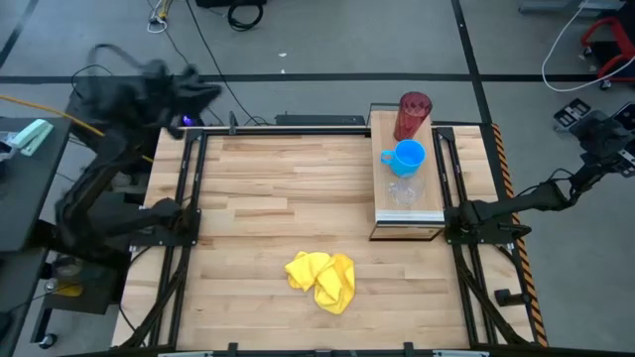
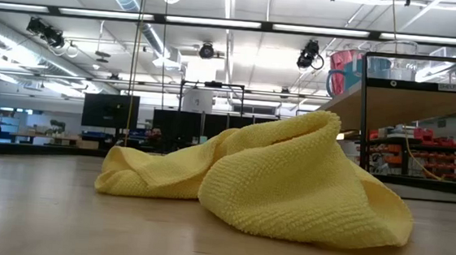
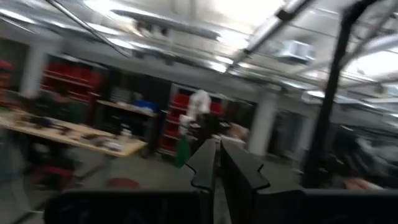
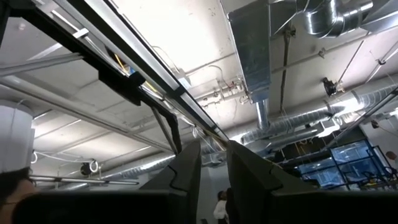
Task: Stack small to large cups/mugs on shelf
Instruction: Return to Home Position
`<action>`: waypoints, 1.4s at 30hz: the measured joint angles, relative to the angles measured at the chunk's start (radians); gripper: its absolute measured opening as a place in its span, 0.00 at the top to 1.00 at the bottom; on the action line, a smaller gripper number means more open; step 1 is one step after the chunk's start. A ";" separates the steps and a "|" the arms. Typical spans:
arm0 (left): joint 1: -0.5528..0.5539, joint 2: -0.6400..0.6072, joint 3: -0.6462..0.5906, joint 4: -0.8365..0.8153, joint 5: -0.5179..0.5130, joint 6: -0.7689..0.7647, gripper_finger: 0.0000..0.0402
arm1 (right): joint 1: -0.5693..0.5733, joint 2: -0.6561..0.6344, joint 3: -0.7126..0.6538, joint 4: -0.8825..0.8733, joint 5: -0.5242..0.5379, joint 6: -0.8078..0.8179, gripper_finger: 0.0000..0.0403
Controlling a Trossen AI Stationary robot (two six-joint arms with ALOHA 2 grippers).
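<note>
The shelf [image 1: 433, 169] stands along the table's right side. On it stand, in a row from far to near, the dark red ribbed tumbler [image 1: 413, 116], the blue mug [image 1: 407, 157] and the small clear cup [image 1: 402, 190], each on its base. My left gripper [image 3: 218, 168] is raised beyond the table's far left corner, points out into the room, and is shut and empty. My right gripper [image 4: 214, 163] is off the table's right edge, points up at the ceiling, and is open by a narrow gap and empty.
A crumpled yellow cloth [image 1: 322, 279] lies on the tabletop near the front edge; it fills the low view [image 2: 273, 180]. Black frame rails [image 1: 189, 198] run along the table's left and right sides. The wooden top between cloth and shelf is bare.
</note>
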 joint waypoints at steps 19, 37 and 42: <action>-0.793 0.339 0.458 -0.526 -0.358 0.400 0.91 | 0.000 0.000 0.000 -0.018 0.000 0.027 0.79; -1.536 0.148 0.406 -0.581 -0.849 0.375 0.90 | 0.000 0.000 0.000 -0.026 -0.004 0.103 0.79; -1.571 0.127 0.406 -0.548 -0.848 0.380 0.92 | 0.000 0.000 0.000 -0.026 -0.004 0.187 0.79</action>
